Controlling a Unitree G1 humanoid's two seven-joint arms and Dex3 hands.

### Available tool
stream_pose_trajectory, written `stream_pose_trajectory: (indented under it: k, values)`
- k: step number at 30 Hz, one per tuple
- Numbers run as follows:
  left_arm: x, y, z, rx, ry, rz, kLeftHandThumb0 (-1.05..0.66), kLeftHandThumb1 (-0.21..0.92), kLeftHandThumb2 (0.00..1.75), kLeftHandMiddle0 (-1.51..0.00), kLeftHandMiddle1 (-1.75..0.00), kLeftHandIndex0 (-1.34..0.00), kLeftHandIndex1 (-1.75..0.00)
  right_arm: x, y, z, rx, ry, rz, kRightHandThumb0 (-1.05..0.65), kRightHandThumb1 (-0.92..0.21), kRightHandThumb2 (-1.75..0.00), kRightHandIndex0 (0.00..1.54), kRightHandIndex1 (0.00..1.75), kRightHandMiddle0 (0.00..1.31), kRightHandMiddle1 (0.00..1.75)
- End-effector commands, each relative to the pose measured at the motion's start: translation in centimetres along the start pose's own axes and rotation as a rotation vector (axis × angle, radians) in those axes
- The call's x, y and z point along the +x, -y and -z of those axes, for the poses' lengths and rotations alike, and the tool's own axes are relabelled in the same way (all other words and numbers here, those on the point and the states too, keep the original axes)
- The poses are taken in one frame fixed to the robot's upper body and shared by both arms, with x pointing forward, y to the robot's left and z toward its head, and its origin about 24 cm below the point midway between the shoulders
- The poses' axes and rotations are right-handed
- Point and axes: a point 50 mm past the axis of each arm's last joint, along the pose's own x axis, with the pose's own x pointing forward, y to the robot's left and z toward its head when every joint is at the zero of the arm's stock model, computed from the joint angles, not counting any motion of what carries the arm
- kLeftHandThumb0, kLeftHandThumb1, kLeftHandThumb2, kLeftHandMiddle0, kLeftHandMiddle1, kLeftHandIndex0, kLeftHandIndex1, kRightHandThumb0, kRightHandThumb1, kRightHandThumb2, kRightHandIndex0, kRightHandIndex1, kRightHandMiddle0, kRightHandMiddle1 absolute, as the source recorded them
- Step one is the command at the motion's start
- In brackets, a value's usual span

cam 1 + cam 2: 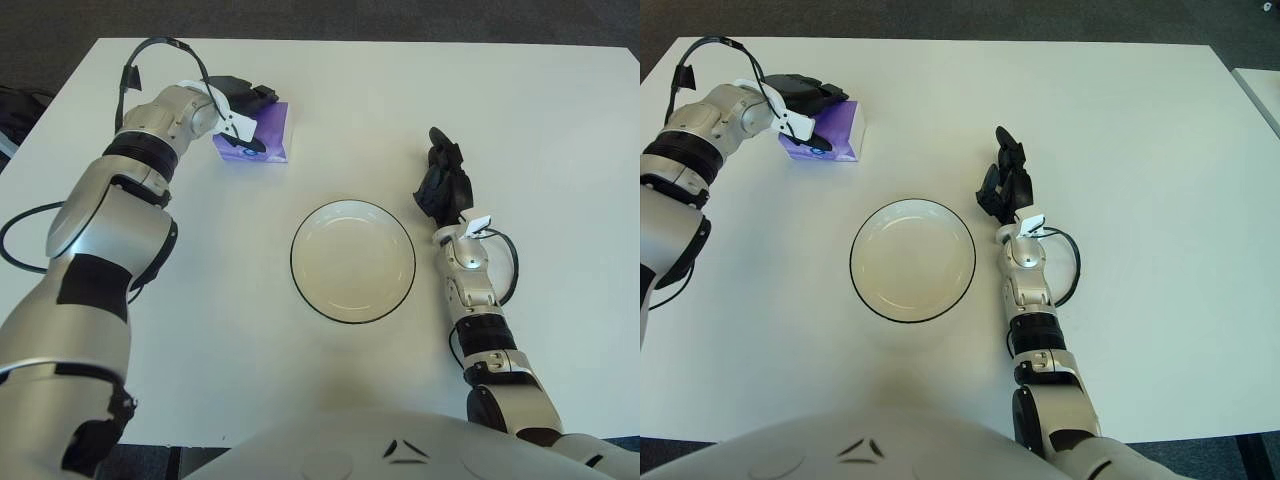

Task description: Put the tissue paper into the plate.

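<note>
A purple tissue pack (pixel 268 135) lies on the white table (pixel 560 120) at the far left. My left hand (pixel 243 115) is on it, with black fingers (pixel 248 93) over its far edge and the thumb against its near left side, not yet closed on the pack. The pack still looks to be down on the table. A white plate (pixel 352 261) with a dark rim sits in the middle of the table, empty, to the near right of the pack. My right hand (pixel 444 180) shows just right of the plate, fingers relaxed and holding nothing.
The table's far edge and left corner lie close behind the tissue pack. Black cables (pixel 20 240) loop beside my left arm at the table's left edge. Bare table stretches between pack and plate.
</note>
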Motion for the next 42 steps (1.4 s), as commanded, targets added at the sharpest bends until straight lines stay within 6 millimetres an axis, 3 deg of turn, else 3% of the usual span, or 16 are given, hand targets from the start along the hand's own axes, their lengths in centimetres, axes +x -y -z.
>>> stream_pose_trajectory:
  k: [1,9,18,29,42]
  values:
    - [0.6,1.8,-0.9,0.028,0.009,0.041,-0.88,0.92,0.39,-0.18,0.00,0.00,-0.49,-4.2,1.2,5.9,0.005,-0.311,0.051,-0.79,-0.92,-0.98,0.17,0.00,0.00,0.34]
    - [0.9,3.2,-1.2,0.127,-0.010,0.092,-0.92,0.92,0.44,-0.20,-0.01,0.00,-0.48,-4.3,1.3,5.8,0.007,-0.301,0.056,-0.79,-0.92,-0.98,0.18,0.01,0.00,0.35]
    - [1.2,6.1,-1.5,0.179,-0.055,0.147,-0.92,0.92,0.52,-0.23,-0.02,0.00,-0.44,-4.4,1.5,5.7,0.016,-0.289,0.060,-0.78,-0.92,-0.98,0.20,0.01,0.00,0.37]
    - [1.2,7.6,-1.4,0.228,-0.087,0.198,-0.89,0.92,0.53,-0.24,-0.01,0.00,-0.40,-4.6,1.7,5.6,0.020,-0.274,0.064,-0.74,-0.92,-0.97,0.23,0.02,0.00,0.42]
    - [1.1,7.8,-1.0,0.286,-0.106,0.211,-0.89,0.92,0.57,-0.24,-0.01,0.00,-0.37,-4.8,1.8,5.5,0.026,-0.261,0.056,-0.72,-0.92,-0.97,0.24,0.02,0.00,0.42]
